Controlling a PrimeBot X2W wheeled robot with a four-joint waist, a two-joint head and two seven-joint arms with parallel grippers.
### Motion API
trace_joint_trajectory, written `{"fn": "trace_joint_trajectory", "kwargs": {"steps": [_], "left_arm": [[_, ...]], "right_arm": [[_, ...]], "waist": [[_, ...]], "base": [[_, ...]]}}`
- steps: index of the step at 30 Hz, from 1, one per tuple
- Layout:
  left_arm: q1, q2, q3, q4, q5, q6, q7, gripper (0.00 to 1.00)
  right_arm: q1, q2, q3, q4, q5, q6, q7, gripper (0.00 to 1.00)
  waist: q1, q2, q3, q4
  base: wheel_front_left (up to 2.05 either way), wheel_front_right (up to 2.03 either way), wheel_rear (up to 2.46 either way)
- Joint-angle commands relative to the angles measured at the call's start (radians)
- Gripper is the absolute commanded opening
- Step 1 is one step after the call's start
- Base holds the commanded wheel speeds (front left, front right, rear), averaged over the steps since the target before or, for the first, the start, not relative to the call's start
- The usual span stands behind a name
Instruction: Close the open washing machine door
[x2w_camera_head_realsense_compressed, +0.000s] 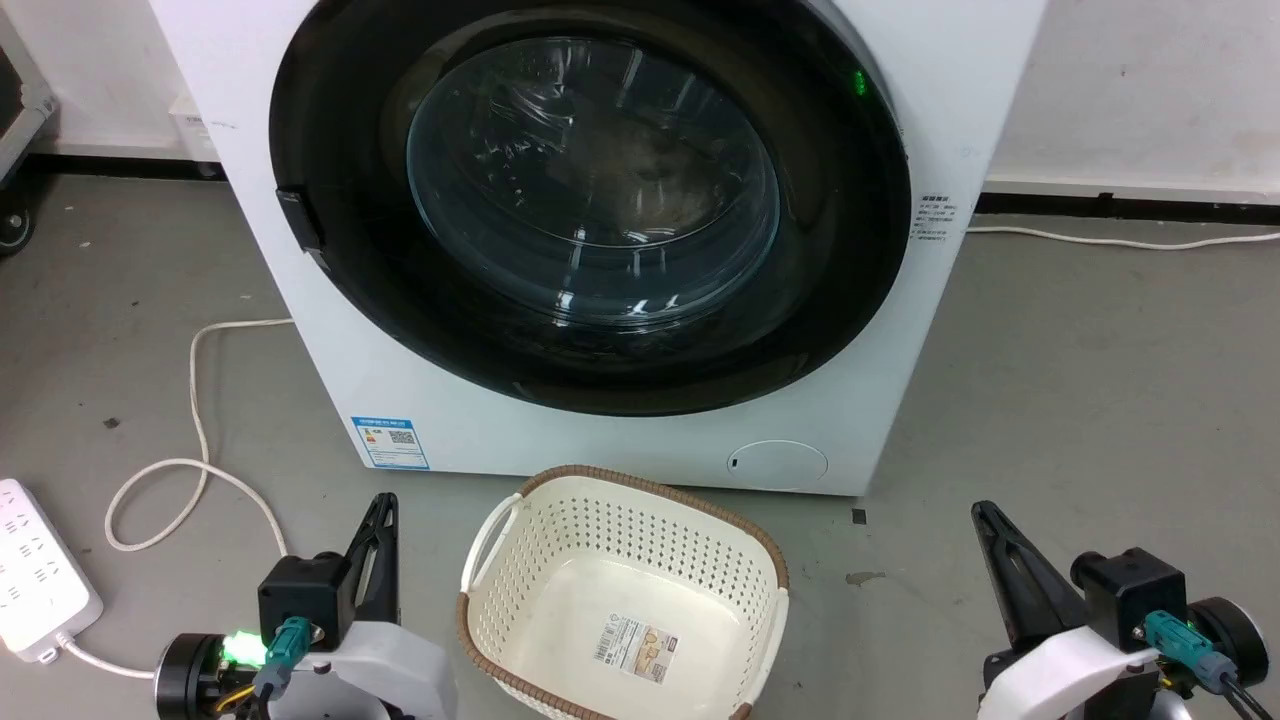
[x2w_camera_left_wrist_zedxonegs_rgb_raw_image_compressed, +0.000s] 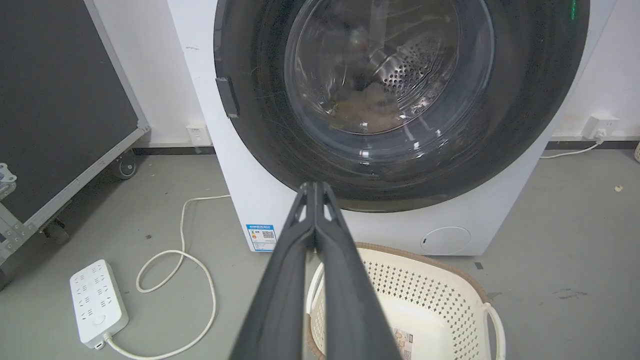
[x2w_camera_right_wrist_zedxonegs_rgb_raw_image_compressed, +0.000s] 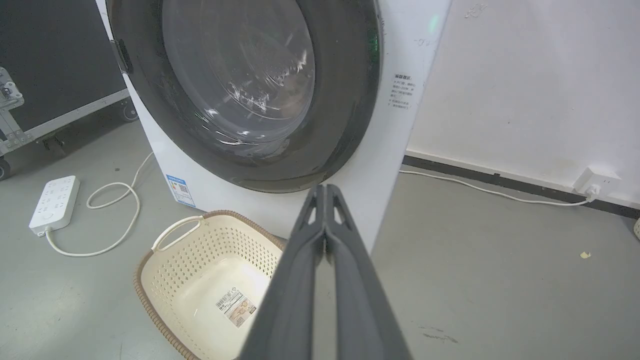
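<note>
The washing machine stands white and boxy straight ahead on the grey floor. Its round glossy black washing machine door lies flat against the front, and the steel drum shows through the glass bowl. A small dark handle sits on the door's left rim, and a green light glows at its upper right. My left gripper is shut and empty at the lower left, well short of the machine. My right gripper is shut and empty at the lower right. In the wrist views the door fills the top beyond the pressed-together left gripper and right gripper.
A cream perforated basket sits on the floor between my grippers, just before the machine. A white power strip and looped cord lie at the left. A black wheeled case stands further left. Bare floor spreads to the right.
</note>
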Motion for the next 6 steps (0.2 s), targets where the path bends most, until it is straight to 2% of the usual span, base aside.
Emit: {"fn": "trace_joint_trajectory", "kwargs": {"steps": [1,6], "left_arm": [[0.004,0.001,0.002,-0.005,0.003,0.003,0.0,0.0],[0.004,0.001,0.002,-0.005,0.003,0.003,0.0,0.0]], "right_arm": [[-0.012,0.005,0.0,-0.005,-0.006,-0.001,0.0,0.0],[-0.012,0.005,0.0,-0.005,-0.006,-0.001,0.0,0.0]], "waist": [[0.0001,0.0,0.0,0.0],[0.0001,0.0,0.0,0.0]], "base": [[0.0,0.0,0.0],[0.0,0.0,0.0]]}}
